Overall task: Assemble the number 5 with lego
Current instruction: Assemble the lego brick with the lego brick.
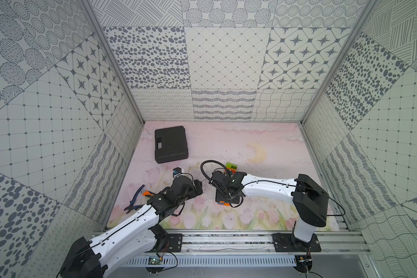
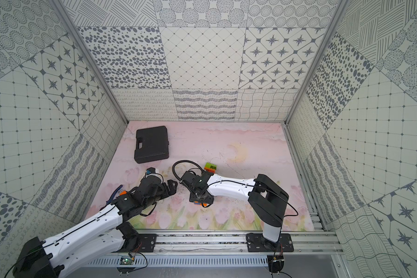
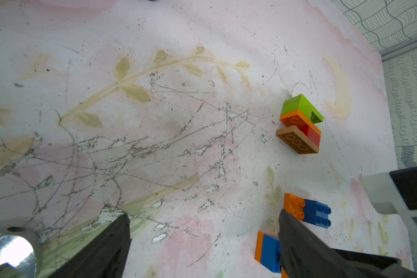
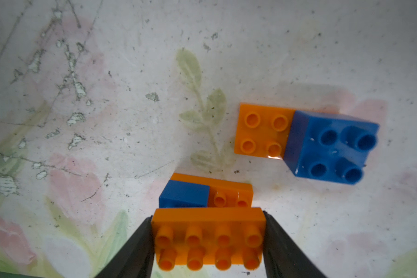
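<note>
My right gripper (image 4: 207, 217) is shut on an orange oblong lego brick (image 4: 207, 240), gripped by its short ends with the studs facing the camera. Just beyond it on the mat lies another orange brick (image 4: 231, 190) with a blue square (image 4: 183, 195) on it. Off to one side lies a joined orange brick (image 4: 263, 130) and blue square (image 4: 332, 146). A green, orange, red and brown stack (image 3: 299, 125) lies farther back, also seen as the stack (image 1: 231, 166) in a top view. My left gripper (image 3: 204, 214) stands open over bare mat, beside the right gripper (image 1: 226, 201).
A black case (image 1: 171, 144) lies at the back left of the mat. A hand tool with blue handles (image 1: 136, 196) lies by the left wall, partly under the left arm. The enclosure walls close in the mat on three sides.
</note>
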Tool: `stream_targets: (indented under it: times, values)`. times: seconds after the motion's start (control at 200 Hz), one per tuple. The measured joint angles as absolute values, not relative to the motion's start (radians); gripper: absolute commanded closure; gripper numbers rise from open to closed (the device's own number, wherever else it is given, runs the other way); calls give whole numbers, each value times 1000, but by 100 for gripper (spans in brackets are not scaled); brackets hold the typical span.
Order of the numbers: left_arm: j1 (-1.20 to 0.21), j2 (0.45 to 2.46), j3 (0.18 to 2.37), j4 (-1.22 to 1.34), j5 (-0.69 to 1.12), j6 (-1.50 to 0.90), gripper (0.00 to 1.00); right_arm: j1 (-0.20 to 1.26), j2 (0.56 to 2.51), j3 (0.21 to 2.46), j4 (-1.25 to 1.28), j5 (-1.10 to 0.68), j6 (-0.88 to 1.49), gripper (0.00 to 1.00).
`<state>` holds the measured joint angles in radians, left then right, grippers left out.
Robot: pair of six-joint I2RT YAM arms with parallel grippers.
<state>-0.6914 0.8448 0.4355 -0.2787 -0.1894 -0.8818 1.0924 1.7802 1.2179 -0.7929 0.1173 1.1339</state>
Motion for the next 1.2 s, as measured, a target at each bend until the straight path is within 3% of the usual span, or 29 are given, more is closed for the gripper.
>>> stream_targets:
  times: [1.201]
  values:
    - [-667, 902, 456, -280, -171, -879, 1, 1092, 1840, 1311, -869, 125, 1163, 47]
